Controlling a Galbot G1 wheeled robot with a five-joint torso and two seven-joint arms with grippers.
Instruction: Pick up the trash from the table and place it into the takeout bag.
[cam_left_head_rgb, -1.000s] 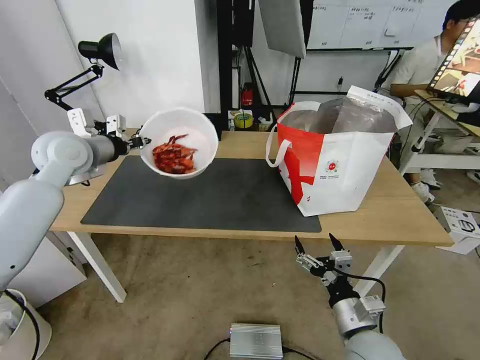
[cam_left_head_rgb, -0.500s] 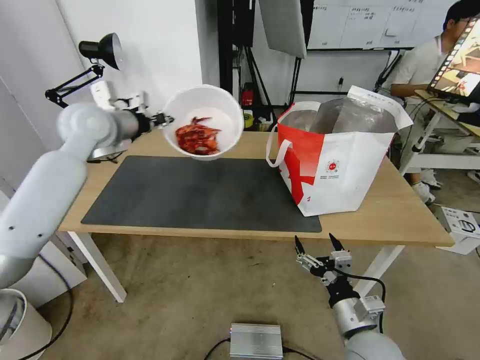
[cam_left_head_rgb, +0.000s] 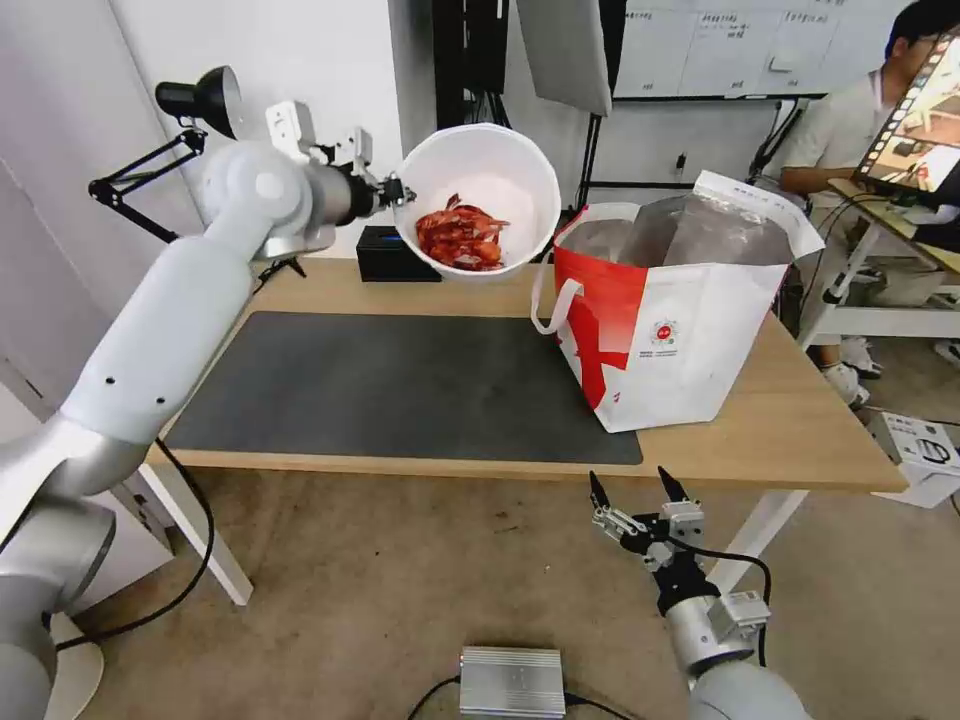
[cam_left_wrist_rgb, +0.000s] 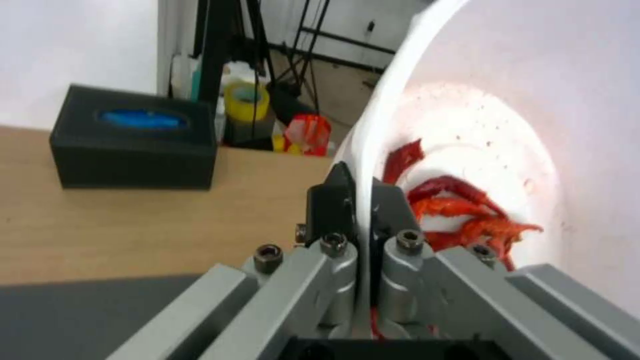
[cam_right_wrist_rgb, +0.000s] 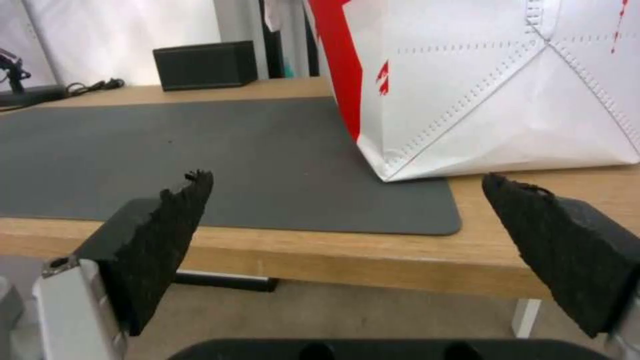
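Light wood is the biggest thing I have in front of me: the desk (cam_left_head_rgb: 800, 420), with its dark grey mat (cam_left_head_rgb: 400, 390) bare across the middle. Standing on the right half of it is the takeout bag (cam_left_head_rgb: 690, 330), mouth open and foil lining showing, one flap raised at the back.

My left arm is stretched out over the far edge of the desk, and the left gripper (cam_left_head_rgb: 400, 190) carries the white bowl (cam_left_head_rgb: 478, 198) in the air, above the desk and just left of the bag's mouth. In the left wrist view the fingers (cam_left_wrist_rgb: 331, 205) are pinched tight on the thin rim of the bowl, one inside, one outside. The bowl is tilted, with the red scraps (cam_left_head_rgb: 460, 236) heaped at its low side.

That is where I see the risk. A single pinch on a flexible rim could let the bowl swing or slip, and any further tilt short of the bag would spill scraps onto the desk. The bag's near edge and strap could also catch the bowl's underside.

My right gripper (cam_left_head_rgb: 640, 495) waits below the desk's front edge, fingers spread wide, holding nothing.
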